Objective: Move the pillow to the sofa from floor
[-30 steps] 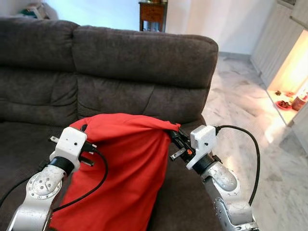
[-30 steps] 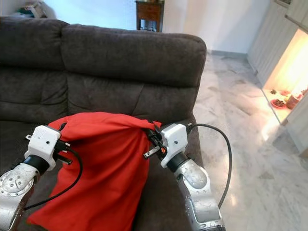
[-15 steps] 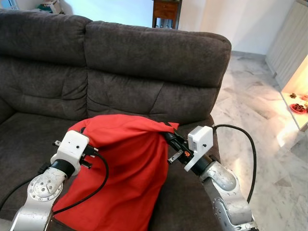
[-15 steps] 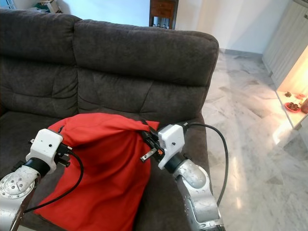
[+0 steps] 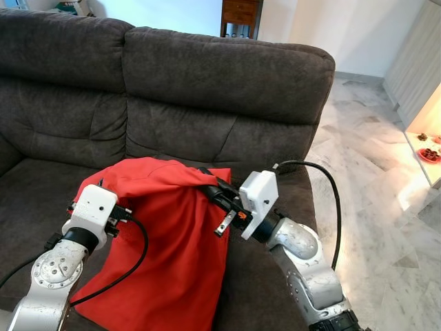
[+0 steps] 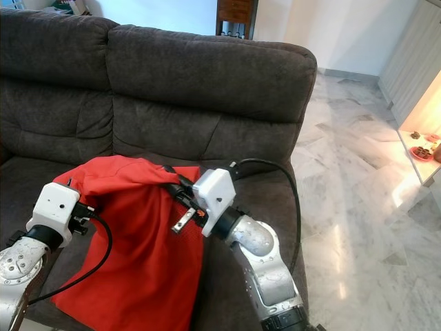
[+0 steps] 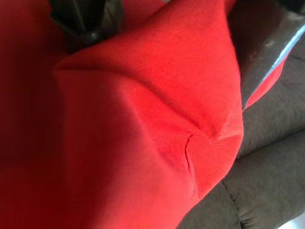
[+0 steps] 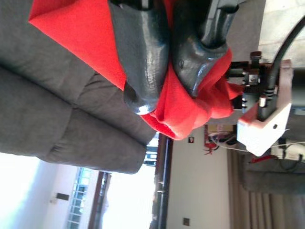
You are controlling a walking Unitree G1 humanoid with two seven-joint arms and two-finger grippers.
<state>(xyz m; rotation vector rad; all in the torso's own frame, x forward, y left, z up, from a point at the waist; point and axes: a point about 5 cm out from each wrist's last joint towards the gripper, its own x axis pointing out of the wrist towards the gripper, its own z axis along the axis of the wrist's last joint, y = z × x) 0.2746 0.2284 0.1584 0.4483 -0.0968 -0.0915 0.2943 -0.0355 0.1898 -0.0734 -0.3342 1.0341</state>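
I see the red pillow in the lower centre of the left eye frame, hanging over the seat of the dark grey sofa. The right gripper pinches the pillow's upper right corner; in the right wrist view the fingers close on a fold of red fabric. The left gripper sits at the pillow's upper left edge, at lower left of frame; I cannot tell its finger state, as fabric covers them.
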